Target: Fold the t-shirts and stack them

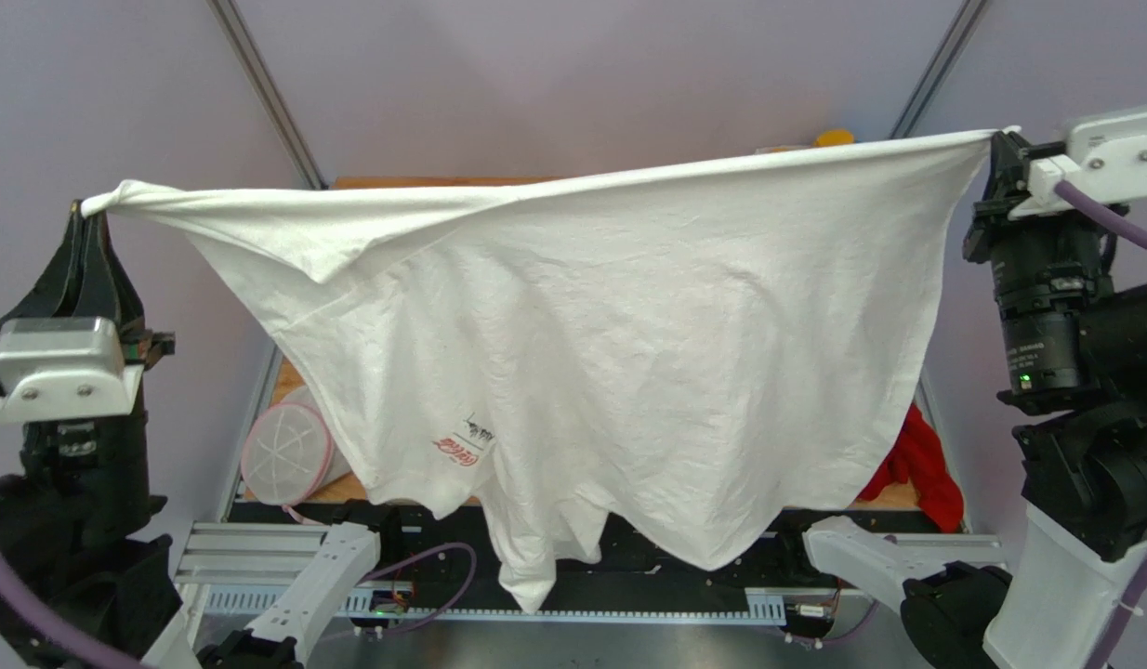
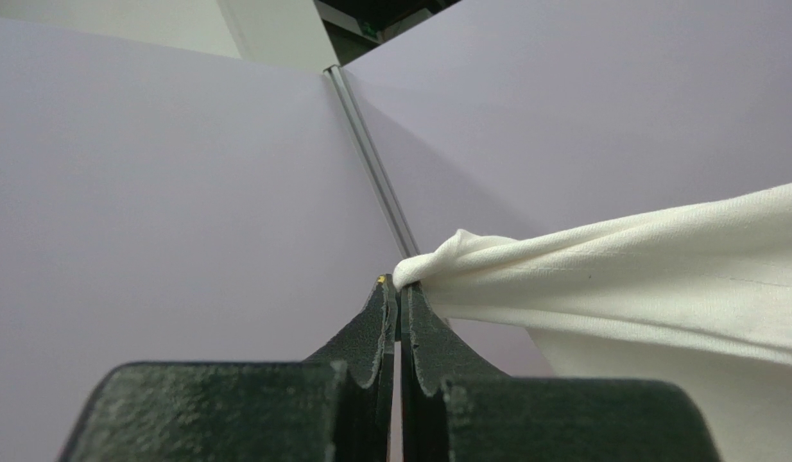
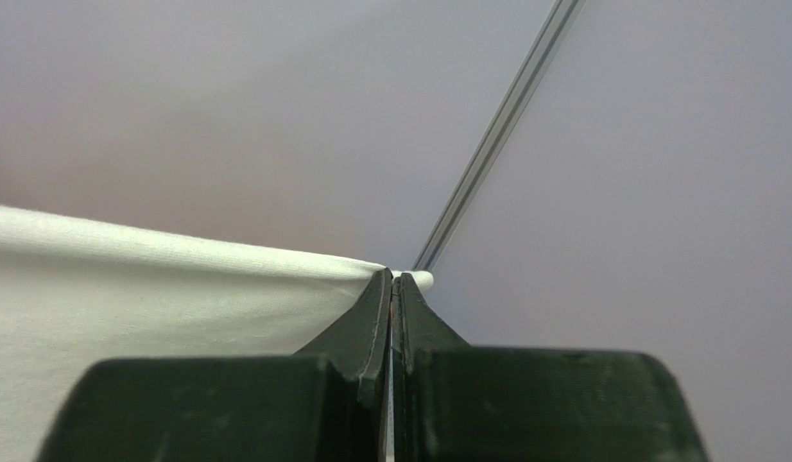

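A large white t-shirt (image 1: 607,349) hangs stretched in the air between both arms, with a small red print (image 1: 458,450) low on its left side. My left gripper (image 1: 88,209) is shut on its bunched left corner (image 2: 438,258), held high at the left. My right gripper (image 1: 1001,140) is shut on the right corner (image 3: 409,278), high at the right. The top edge runs taut between them and the cloth sags to a point near the arm bases. A red t-shirt (image 1: 921,467) lies on the table behind the white one at the right. The hanging cloth hides most of the table.
A white lattice basket (image 1: 289,449) lies on its side at the table's left, partly behind the shirt. A yellow thing (image 1: 833,137) peeks over the shirt's top edge at the back right. Pale lavender-grey walls enclose the space at the left, right and back.
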Available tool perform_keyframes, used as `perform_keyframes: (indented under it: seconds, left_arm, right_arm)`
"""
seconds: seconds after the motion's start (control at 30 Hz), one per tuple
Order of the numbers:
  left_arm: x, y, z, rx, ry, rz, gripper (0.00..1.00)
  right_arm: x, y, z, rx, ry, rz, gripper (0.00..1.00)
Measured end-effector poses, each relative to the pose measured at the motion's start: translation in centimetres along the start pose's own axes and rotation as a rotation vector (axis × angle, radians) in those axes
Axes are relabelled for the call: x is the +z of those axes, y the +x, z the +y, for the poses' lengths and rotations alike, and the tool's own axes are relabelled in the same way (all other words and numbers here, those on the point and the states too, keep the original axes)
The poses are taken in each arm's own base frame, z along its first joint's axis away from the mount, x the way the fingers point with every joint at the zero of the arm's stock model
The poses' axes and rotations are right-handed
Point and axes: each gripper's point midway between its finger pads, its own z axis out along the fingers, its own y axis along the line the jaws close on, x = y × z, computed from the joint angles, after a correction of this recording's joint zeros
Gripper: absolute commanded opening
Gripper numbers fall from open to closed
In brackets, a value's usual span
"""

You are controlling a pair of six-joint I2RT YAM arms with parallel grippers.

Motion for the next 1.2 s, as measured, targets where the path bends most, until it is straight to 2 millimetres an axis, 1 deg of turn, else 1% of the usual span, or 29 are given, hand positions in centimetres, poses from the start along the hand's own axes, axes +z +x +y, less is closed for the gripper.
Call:
perform_keyframes:
  seconds: [0.07,0.1,0.2,0.23,0.27,0.33,0.4,0.47,0.5,0.57,0.6,0.67,0.7,0.73,0.8,0.87,0.93,1.0,1.2]
  left_arm:
    - [1.4,1.2,-0.5,0.023,-0.008,0.022,0.0]
    - [2.4,2.0,-0.9,0.037,-0.012,0.038,0.0]
    - [6.2,5.1,-2.4,0.085,-0.02,0.103,0.0]
    - [7.4,6.1,-2.9,0.102,-0.021,0.124,0.0]
    - [8.9,7.4,-3.6,0.12,-0.02,0.152,0.0]
    - [11.0,9.2,-4.4,0.152,-0.022,0.198,0.0]
    - [13.1,11.0,-5.4,0.182,-0.016,0.243,0.0]
    - [14.6,11.9,-5.7,0.204,-0.02,0.27,0.0]
    - [15.1,11.8,-5.6,0.209,-0.025,0.271,0.0]
    - [16.1,10.9,-4.8,0.219,-0.052,0.258,0.0]
    - [16.4,9.8,-4.0,0.22,-0.073,0.24,0.0]
    - [16.4,7.7,-2.5,0.214,-0.112,0.198,0.0]
    - [16.1,6.2,-1.5,0.208,-0.135,0.168,0.0]
    - [15.7,5.1,-0.7,0.203,-0.153,0.146,0.0]
    - [14.5,3.0,0.7,0.193,-0.179,0.102,0.0]
    - [13.1,1.6,1.8,0.188,-0.19,0.079,0.0]
    - [11.7,0.8,2.3,0.186,-0.188,0.067,0.0]
    - [10.1,0.6,2.4,0.188,-0.173,0.062,0.0]
    - [6.0,1.8,1.7,0.204,-0.118,0.088,0.0]
  right_arm:
    - [1.0,1.5,1.1,-0.022,-0.014,0.038,0.0]
    - [1.7,2.4,1.7,-0.038,-0.02,0.062,0.0]
    - [3.8,4.4,3.1,-0.083,-0.028,0.121,0.0]
    - [4.1,4.5,3.2,-0.088,-0.026,0.126,0.0]
    - [5.3,5.1,3.7,-0.107,-0.022,0.145,0.0]
    - [6.5,5.9,4.3,-0.132,-0.021,0.175,0.0]
    - [7.6,6.2,4.6,-0.15,-0.016,0.191,0.0]
    - [8.7,6.1,4.7,-0.17,-0.009,0.196,0.0]
    - [9.1,5.9,4.7,-0.175,-0.004,0.193,0.0]
    - [9.6,5.1,4.3,-0.182,0.01,0.178,0.0]
    - [9.8,4.5,4.0,-0.183,0.019,0.165,0.0]
    - [9.9,3.3,3.3,-0.184,0.04,0.134,0.0]
    - [9.8,2.8,3.0,-0.183,0.048,0.119,0.0]
    - [9.7,2.3,2.8,-0.182,0.053,0.107,0.0]
    - [9.4,1.4,2.3,-0.177,0.061,0.077,0.0]
    - [9.0,0.8,2.1,-0.173,0.057,0.058,0.0]
    - [8.4,0.4,2.0,-0.168,0.051,0.042,0.0]
    - [7.5,0.3,1.7,-0.166,0.042,0.034,0.0]
    - [3.6,-0.3,0.3,-0.145,0.029,0.002,0.0]
